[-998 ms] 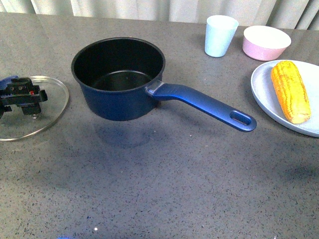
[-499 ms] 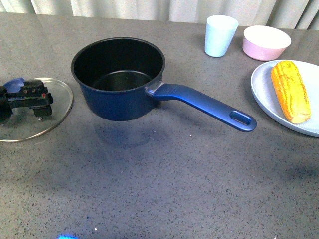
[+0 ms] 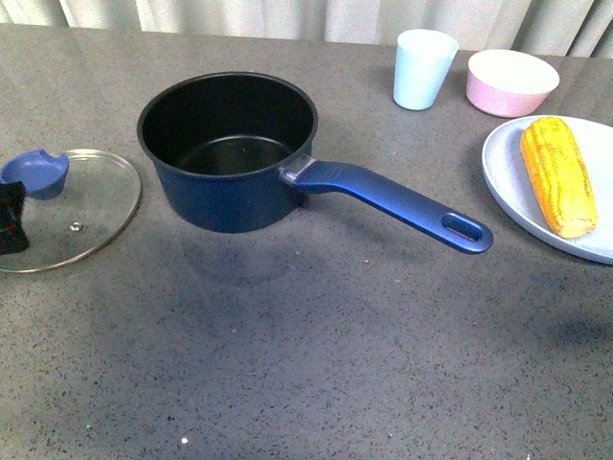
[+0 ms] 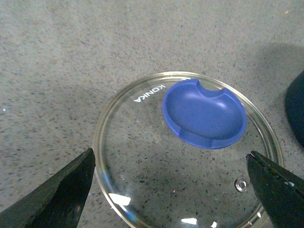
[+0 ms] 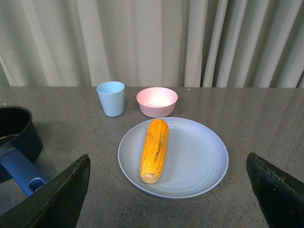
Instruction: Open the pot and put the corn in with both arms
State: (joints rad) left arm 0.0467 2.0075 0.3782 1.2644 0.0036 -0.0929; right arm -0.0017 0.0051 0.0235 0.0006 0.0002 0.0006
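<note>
While the pot (image 3: 227, 144) stands uncovered near the middle of the grey surface (image 3: 335, 364), its black inside bare and its 1 long blue handle (image 3: 402, 203) slanting off to the right and toward the near edge, the glass lid (image 3: 86, 206) lies flat on the surface just to the pot's left, close to the pot wall but not touching it. A blue knob (image 3: 36, 172) sits on top of the lid, off toward its far-left rim, and the left wrist view picks out a small vent hole (image 4: 242, 183) in the glass. The left fingers (image 4: 61, 194) are spread wide over the lid, gripping nothing; from the front only a black sliver of that arm shows at the left edge, over the lid's rim. The corn (image 3: 557, 175) is over on the right, lying lengthwise on a pale grey-blue plate (image 3: 508, 182), well apart from the pot, with the slotted end of the handle pointing toward the plate. The right fingers (image 5: 59, 199) are also wide apart and hold nothing, hanging on the near side of the plate and short of the corn. Behind the plate a light blue cup (image 3: 422, 67) and a pink bowl (image 3: 511, 81) stand side by side, in front of a pale curtain (image 5: 142, 42).
</note>
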